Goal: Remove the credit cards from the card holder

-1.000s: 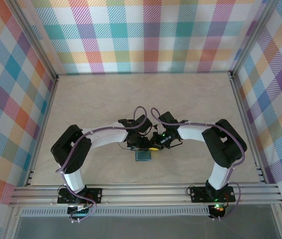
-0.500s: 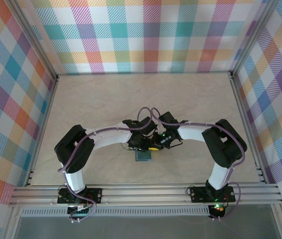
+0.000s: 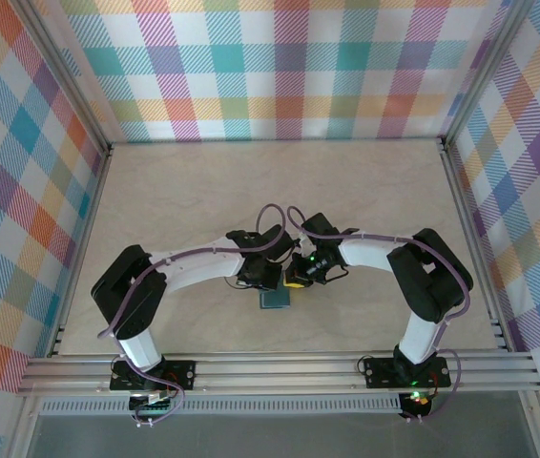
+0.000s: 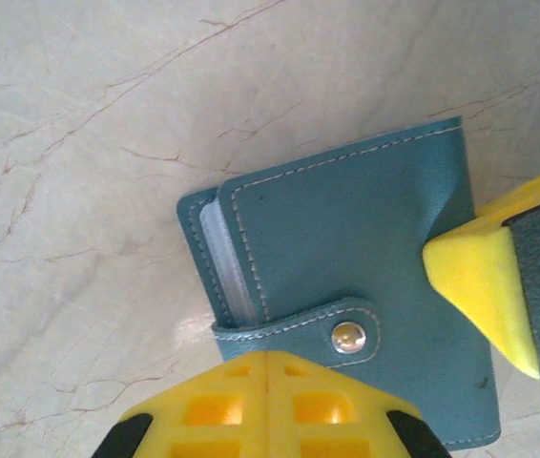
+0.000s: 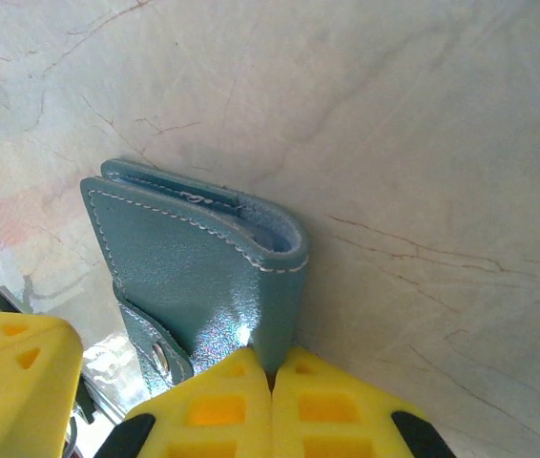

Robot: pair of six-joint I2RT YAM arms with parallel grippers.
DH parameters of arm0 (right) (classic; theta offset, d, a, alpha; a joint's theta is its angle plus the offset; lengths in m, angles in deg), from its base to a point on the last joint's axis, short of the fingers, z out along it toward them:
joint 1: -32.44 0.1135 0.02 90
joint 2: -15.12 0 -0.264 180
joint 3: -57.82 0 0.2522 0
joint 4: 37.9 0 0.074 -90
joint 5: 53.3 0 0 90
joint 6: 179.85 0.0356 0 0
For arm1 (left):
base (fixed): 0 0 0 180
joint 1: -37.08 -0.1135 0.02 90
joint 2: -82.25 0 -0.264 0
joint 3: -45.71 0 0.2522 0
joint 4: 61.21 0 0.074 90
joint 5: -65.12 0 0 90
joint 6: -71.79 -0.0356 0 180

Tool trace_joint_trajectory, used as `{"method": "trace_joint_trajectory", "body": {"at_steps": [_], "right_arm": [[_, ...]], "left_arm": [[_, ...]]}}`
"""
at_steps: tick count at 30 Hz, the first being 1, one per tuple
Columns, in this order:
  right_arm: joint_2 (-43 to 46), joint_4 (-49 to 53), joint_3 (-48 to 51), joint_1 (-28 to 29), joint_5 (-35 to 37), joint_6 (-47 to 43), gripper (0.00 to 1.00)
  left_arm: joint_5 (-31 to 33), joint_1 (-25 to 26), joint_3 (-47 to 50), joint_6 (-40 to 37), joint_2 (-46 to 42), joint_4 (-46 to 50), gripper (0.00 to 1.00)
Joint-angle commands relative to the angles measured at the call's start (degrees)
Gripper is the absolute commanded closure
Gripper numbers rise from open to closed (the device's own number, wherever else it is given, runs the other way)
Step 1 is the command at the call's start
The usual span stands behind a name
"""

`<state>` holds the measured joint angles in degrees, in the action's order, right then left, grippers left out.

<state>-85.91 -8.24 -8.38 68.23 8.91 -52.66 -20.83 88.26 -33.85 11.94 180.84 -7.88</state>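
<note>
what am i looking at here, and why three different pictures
A left arm and a right arm, both robots, are bolted at a table's near edge. The wide picture is from a camera above and behind them; the close-ups are from cameras on their wrists. On the table lies a teal card holder, closed, its snap fastened. The right fingers are pinched shut on its folded edge. The left fingers are shut beside the snap; whether they grip anything is hidden.
</note>
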Motion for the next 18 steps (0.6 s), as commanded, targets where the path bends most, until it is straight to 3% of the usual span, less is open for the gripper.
{"method": "trace_joint_trajectory", "body": {"at_steps": [1,6,10,18], "right_arm": [[0.01,3.61,-0.14,-0.37,1.8,-0.85,0.99],[-0.05,2.13,0.17,-0.33,-0.49,-0.03,1.0],[-0.31,1.44,0.48,-0.3,-0.99,0.54,1.0],[-1.43,1.15,0.28,-0.37,-1.7,0.43,1.0]], "left_arm": [[-1.06,-0.46,0.95,-0.94,-2.01,1.19,0.96],[-11.06,-0.46,1.18,-0.57,0.15,-5.53,0.77],[-11.53,-0.44,1.09,-1.13,1.89,-5.77,0.6],[-5.78,-0.47,0.5,-3.17,5.88,-2.39,0.61]]}}
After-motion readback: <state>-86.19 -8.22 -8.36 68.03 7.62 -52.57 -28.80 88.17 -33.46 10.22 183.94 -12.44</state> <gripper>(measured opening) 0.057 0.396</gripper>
